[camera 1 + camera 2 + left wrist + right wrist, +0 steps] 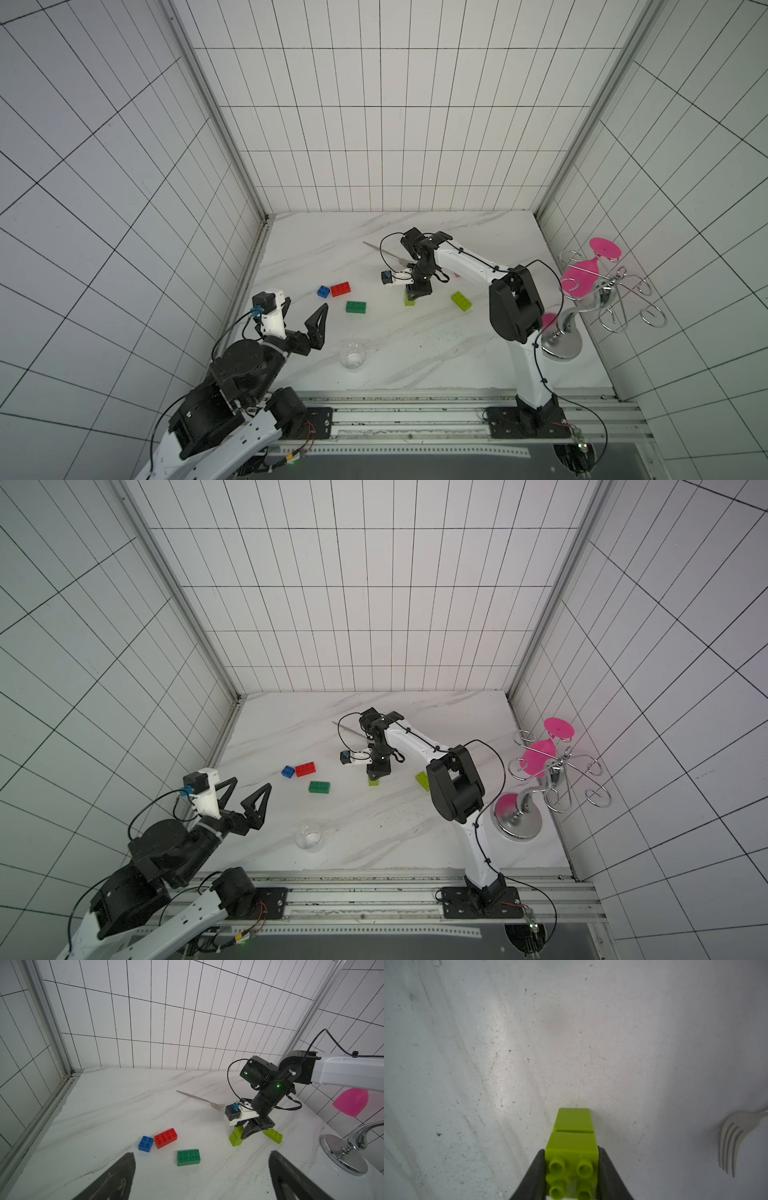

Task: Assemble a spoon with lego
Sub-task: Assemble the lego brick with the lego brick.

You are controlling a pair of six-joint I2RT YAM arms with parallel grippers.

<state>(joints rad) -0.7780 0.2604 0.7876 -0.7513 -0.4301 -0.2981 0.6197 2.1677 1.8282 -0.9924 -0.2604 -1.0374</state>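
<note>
Lime stack, two bricks, is standing near the middle of the surface. Right gripper is clamping its upper brick. Green brick, red brick and blue brick are lying toward the left edge. Left gripper is hanging wide open, empty.

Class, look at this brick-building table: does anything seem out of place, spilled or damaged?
The thin silver metal fork lies flat just behind the lime green brick stack gripped by the right gripper; cutlery has no part in a brick build. Nothing looks spilled or broken.
</note>
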